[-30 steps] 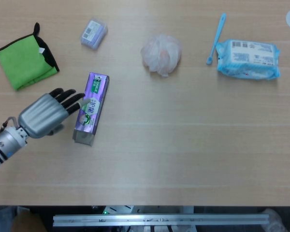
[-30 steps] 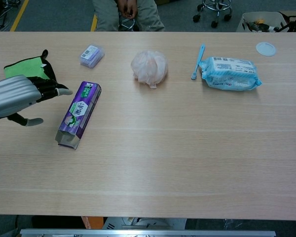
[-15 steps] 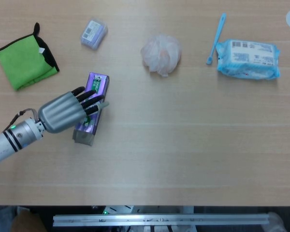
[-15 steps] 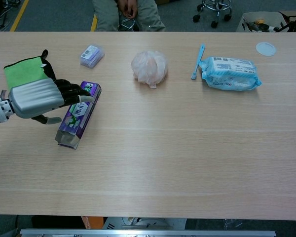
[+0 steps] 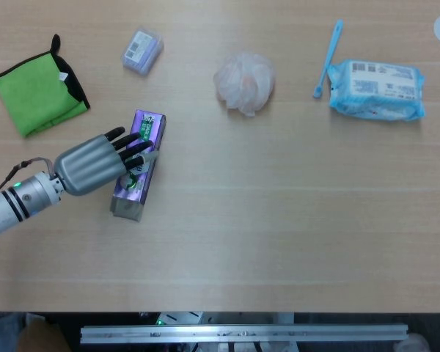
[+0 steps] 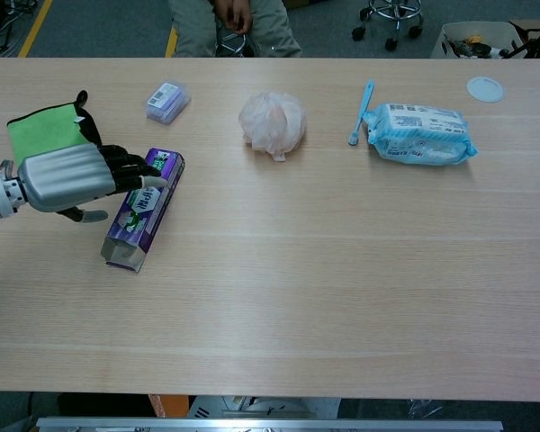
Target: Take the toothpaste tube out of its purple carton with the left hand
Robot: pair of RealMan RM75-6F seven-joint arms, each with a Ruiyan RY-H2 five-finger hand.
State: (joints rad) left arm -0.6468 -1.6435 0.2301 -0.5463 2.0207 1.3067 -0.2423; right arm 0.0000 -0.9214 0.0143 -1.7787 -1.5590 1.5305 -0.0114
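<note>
The left hand (image 5: 88, 167) has shifted slightly and lowered from just beside the purple toothpaste carton and now lies across it, its dark fingers (image 5: 129, 150) spread over the upper half of the box; whether they actually grip it or merely rest on top is hard to tell from either view. The carton has not shifted, so the approach looks complete and the extraction not yet begun. The box lies flat at the desk's left, its long axis running near to far with a slight lean right, the opened, flapped end toward the robot and the closed end pointing away; no tube shows
</note>
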